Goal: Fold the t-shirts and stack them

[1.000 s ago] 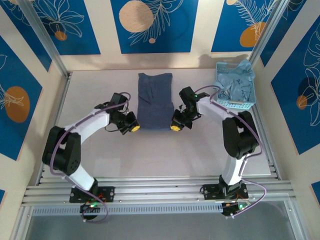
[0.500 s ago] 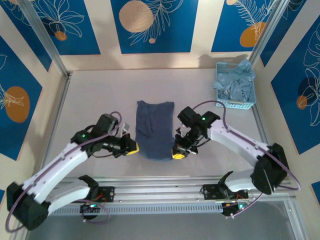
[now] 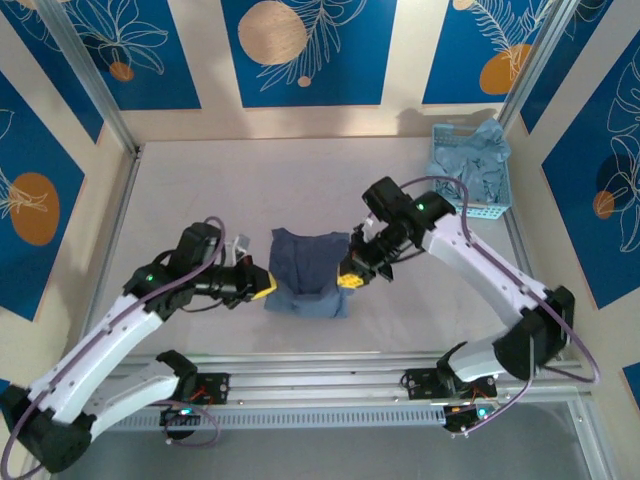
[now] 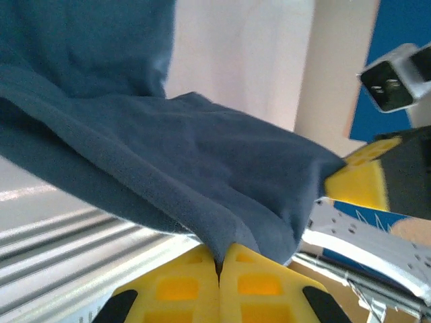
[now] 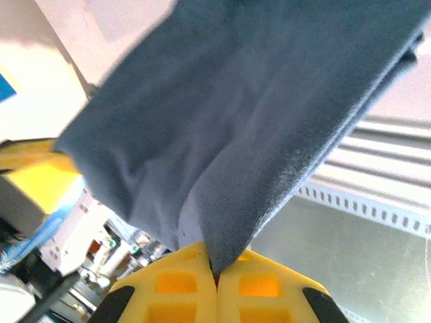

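The left end effector (image 3: 262,288) and the right end effector (image 3: 349,280) each pinch one side edge of the dark shirt (image 3: 308,272), near the front of the worktop (image 3: 200,190). Paler shirts (image 3: 478,160) fill the basket (image 3: 470,210).

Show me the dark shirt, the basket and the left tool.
dark shirt (image 3: 308,285): top view, middle of the cloth.
basket (image 3: 468,209): top view, near rim.
left tool (image 3: 266,288): top view, between its yellow fingertips.

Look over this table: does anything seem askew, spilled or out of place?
Only the pale blue-grey cloth shirts: crumpled, they hang over the rim of the light blue perforated plastic basket at the far right corner. Nothing else stands out.
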